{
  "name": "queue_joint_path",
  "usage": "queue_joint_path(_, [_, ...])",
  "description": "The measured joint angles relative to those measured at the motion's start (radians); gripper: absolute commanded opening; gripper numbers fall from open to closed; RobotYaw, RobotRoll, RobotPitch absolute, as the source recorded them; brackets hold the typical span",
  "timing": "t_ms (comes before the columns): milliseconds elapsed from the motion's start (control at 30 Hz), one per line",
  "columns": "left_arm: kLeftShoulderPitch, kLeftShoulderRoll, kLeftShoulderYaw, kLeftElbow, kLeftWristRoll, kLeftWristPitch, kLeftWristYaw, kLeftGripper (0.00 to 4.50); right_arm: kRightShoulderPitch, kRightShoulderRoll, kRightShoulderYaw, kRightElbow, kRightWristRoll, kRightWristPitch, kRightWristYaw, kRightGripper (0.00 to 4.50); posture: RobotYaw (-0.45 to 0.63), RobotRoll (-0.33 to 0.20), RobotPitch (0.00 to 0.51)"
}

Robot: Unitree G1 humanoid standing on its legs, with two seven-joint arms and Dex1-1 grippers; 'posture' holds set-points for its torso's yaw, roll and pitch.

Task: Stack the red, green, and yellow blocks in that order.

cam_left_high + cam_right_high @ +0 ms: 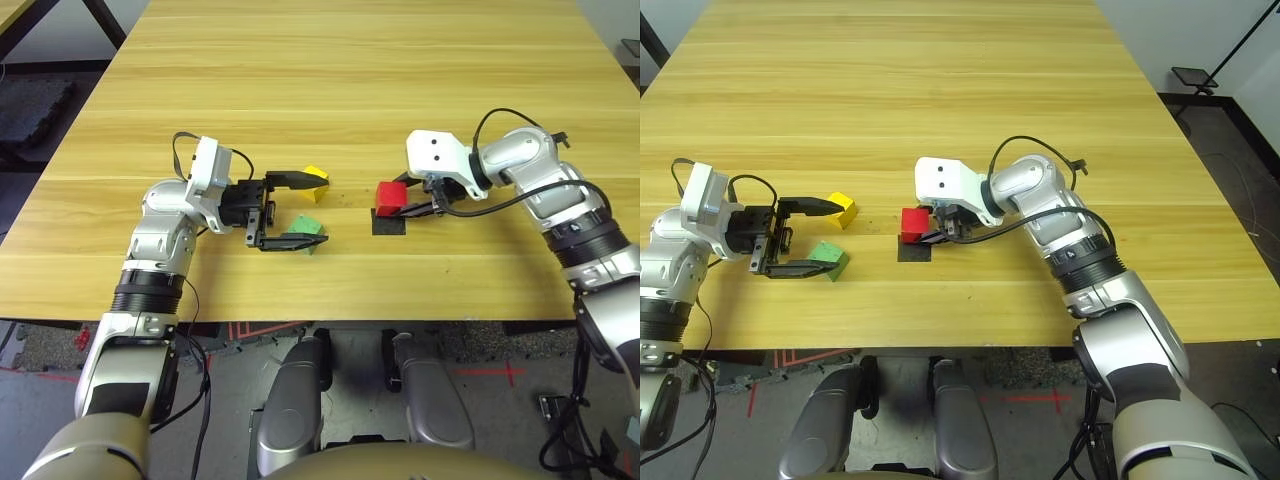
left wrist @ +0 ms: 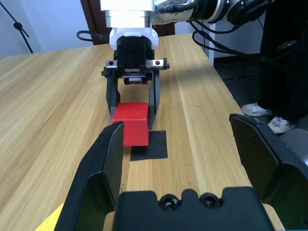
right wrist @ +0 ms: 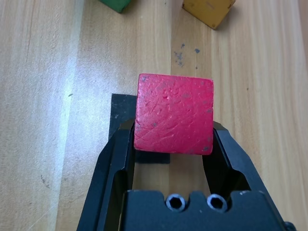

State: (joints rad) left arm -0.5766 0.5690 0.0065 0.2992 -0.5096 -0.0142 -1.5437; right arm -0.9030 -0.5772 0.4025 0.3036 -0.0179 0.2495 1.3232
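In the right wrist view, our right gripper (image 3: pixel 169 139) has its jaws clamped on the red cube (image 3: pixel 173 114), by the black square patch (image 1: pixel 389 224). Our left jaws stand apart near the yellow cube (image 1: pixel 316 184) and green cube (image 1: pixel 828 259) on the bench (image 1: pixel 330 90); the left wrist view adds a pair of shoes (image 2: pixel 267 117).

Before you lies a wood-grain tabletop (image 1: pixel 350 100), pale yellow-brown, with a flat black square patch (image 1: pixel 389 224) on it (small dark specks mark the wood near it). Beyond the table you find red lines (image 1: pixel 1040 398) on a grey floor (image 1: pixel 1000 440), and white shoes (image 2: pixel 267 118).
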Motion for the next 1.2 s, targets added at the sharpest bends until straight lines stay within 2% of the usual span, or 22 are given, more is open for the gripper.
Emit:
queue_joint_path(400, [-0.001, -0.004, 0.0, 0.002, 0.0, 0.0, 0.003, 4.5, 0.073, -0.014, 0.0, -0.071, -0.014, 0.055, -0.002, 2.1, 0.25, 0.001, 0.213])
queue_joint_path(1200, [-0.003, -0.014, -0.001, 0.008, 0.0, 0.0, -0.001, 4.5, 0.065, 0.027, -0.002, -0.021, -0.039, 0.034, -0.037, 2.1, 0.26, 0.007, 0.221])
